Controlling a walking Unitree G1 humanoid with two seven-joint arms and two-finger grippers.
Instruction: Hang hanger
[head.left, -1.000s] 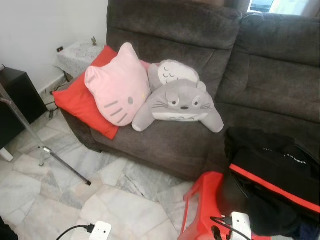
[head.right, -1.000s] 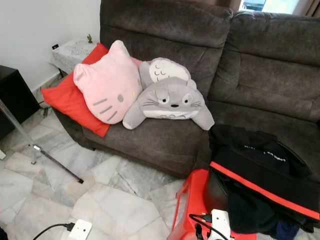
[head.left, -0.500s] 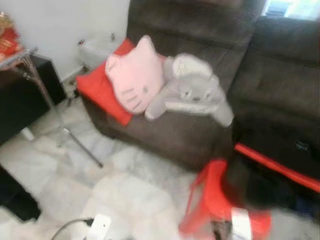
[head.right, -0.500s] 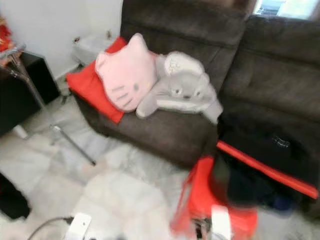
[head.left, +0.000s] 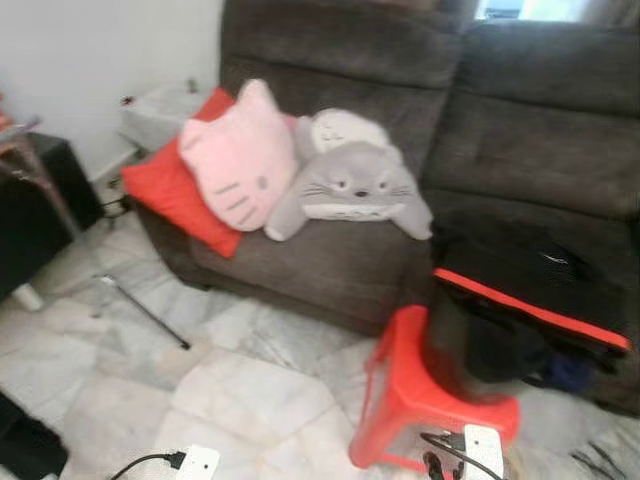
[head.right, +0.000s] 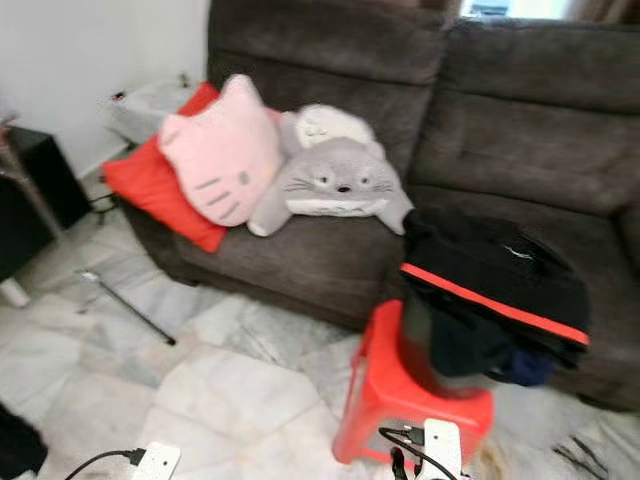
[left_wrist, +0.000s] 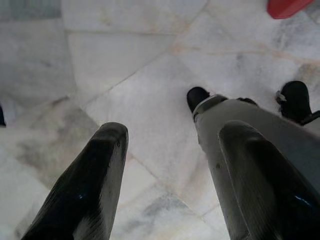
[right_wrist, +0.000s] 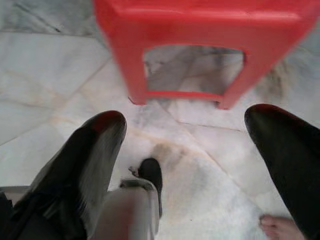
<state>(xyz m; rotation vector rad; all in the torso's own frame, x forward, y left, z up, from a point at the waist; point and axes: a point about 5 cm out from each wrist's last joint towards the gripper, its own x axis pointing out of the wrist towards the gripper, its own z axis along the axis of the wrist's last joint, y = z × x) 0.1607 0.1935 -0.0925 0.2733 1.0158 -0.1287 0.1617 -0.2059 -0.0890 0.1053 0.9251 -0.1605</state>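
Both grippers, left gripper (left_wrist: 170, 150) and right gripper (right_wrist: 192, 145), hanging over the marble floor (head.left: 250, 390) with fingers wide apart, holding nothing; red stool (right_wrist: 200, 30) near the right one.

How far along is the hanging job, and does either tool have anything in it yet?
Nothing looks done yet. Both tools are open with nothing in them: the left tool points down at the marble floor, the right tool at the floor in front of the red stool. I can't make out a hanger; dark clothes are piled on the stool by the sofa. Finding, picking up and hanging all remain.
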